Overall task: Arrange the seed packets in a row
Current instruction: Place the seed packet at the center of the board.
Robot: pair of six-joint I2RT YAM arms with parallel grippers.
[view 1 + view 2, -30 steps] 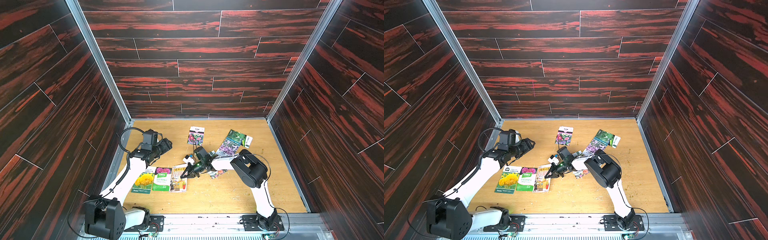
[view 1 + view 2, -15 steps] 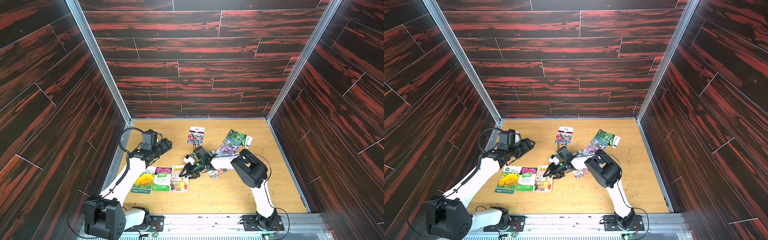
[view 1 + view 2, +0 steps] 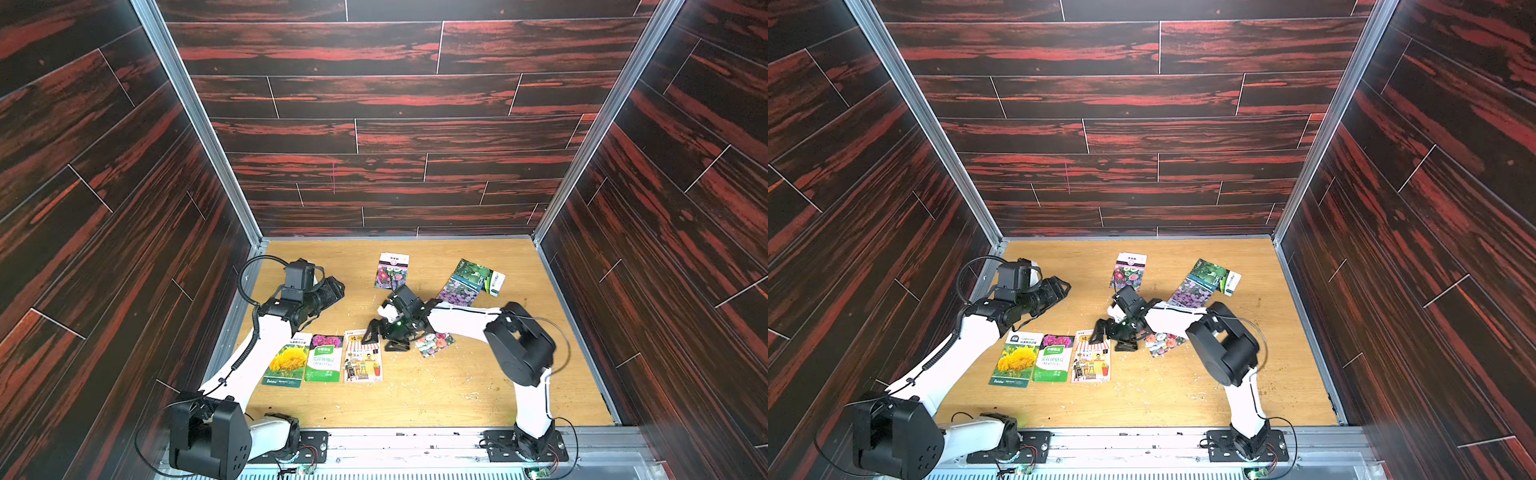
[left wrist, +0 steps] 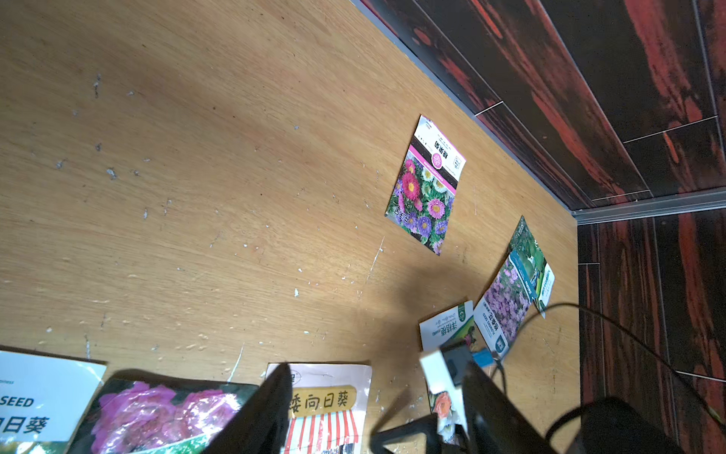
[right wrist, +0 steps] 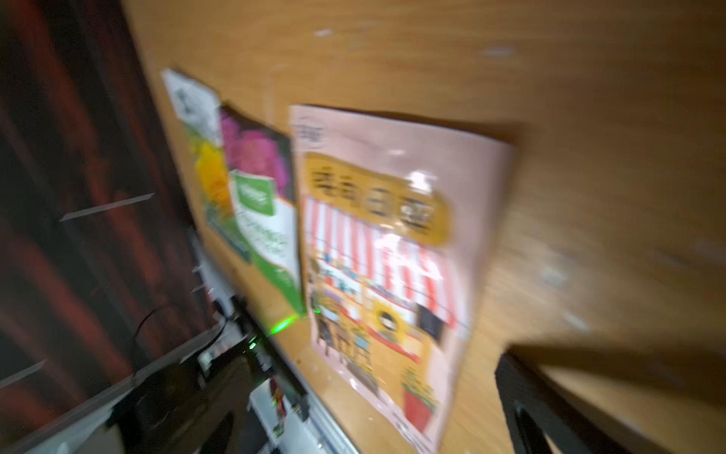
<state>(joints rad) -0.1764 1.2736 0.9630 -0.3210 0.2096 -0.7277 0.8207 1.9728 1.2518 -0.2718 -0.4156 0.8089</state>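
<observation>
Three seed packets lie side by side at the front left: a sunflower one (image 3: 286, 361), a green and pink one (image 3: 324, 358) and a cartoon shop one (image 3: 363, 362) (image 5: 385, 251). My right gripper (image 3: 383, 338) (image 3: 1112, 337) hangs open just above the shop packet's far edge, holding nothing. A mixed-flower packet (image 3: 436, 344) lies partly under the right arm. Farther back lie an aster packet (image 3: 391, 271) (image 4: 426, 188) and an overlapping purple-flower packet (image 3: 461, 291) and green-leaf packet (image 3: 478, 272). My left gripper (image 3: 334, 291) (image 4: 373, 412) hovers open and empty, left of centre.
Dark red wood-pattern walls (image 3: 374, 124) close in the wooden floor (image 3: 415, 390) on three sides. A metal rail (image 3: 415, 436) with both arm bases runs along the front. The right arm's bulky elbow (image 3: 519, 349) stands over the right half of the floor.
My right gripper has gone from shut to open and let go of the cartoon shop packet, which now lies flat beside the green and pink one. The left arm has not moved.
</observation>
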